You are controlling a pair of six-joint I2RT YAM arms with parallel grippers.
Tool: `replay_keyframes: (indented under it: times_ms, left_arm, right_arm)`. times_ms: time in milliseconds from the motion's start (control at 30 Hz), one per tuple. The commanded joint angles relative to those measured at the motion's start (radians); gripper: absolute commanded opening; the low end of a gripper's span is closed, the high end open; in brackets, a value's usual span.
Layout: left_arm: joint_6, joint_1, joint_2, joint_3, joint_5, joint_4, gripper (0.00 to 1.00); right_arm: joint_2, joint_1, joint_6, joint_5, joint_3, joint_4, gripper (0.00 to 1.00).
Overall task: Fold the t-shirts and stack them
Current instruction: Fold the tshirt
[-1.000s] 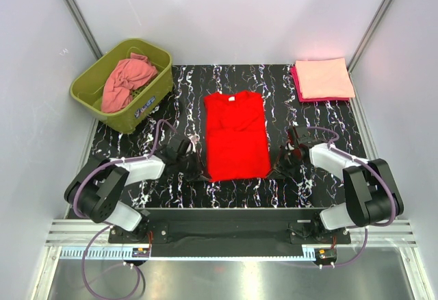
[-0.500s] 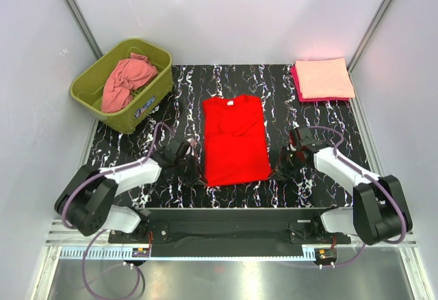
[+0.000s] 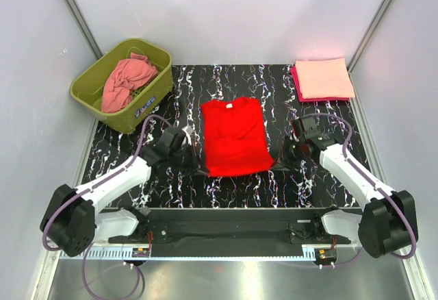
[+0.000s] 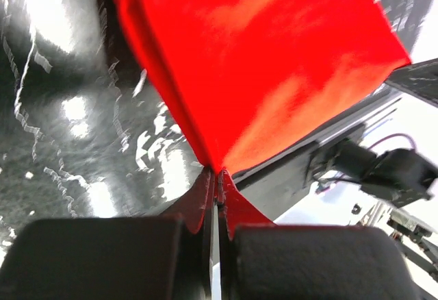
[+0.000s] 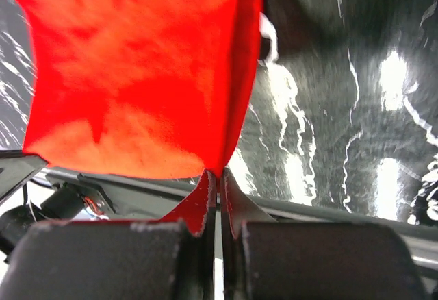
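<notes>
At far left, the tub point(image 3: 140, 108) holds the pink shirt point(image 3: 125, 79), crumpled and not yet folded. Next is the left end effector point(image 4: 215, 177), its jaws pressed together on the near left corner of the red shirt point(image 3: 234, 135). The right end effector point(image 5: 217, 177) is clamped the same way on the near right corner. The red shirt lies mid-desk point(image 3: 274, 84), its sleeves already turned in to make a narrow panel, with the collar on the far side. At far right, the peach shirt point(image 3: 324, 77) sits folded on the magenta shirt point(image 3: 298, 88).

The step in hand looks like the crosswise fold of the red shirt, with the hem gripped at both corners and raised. The next move calls for both arms to carry the hem toward the collar together, level and at one pace. That way the edge lands square before the arms let go.

The top view shows the whole layout and the hem bowing between the two grips, but not the jaws. The wrist views show cloth pinched right at the fingertips and the shirt's underside lifted off the desk. Neither wrist view shows the tub or the stack.
</notes>
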Motion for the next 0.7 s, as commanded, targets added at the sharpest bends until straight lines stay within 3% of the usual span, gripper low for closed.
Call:
replay_keyframes:
  times_ms: [0,233,667]
  left_arm:
    - [0.023,0.028,0.031,0.118,-0.012,-0.047,0.0]
    - [0.104,0.154,0.151,0.325,0.008,-0.102,0.0]
    - [0.173,0.307,0.582,0.836,0.085,-0.12,0.0]
  right_arm:
    - [0.018,0.007,-0.052,0.076,0.115,-0.026,0.0]
    - [0.198,-0.025,-0.132,0.117,0.38,-0.045,0.0]
    - [0.662,-0.069,-0.27,0.068,0.949,-0.078,0.0]
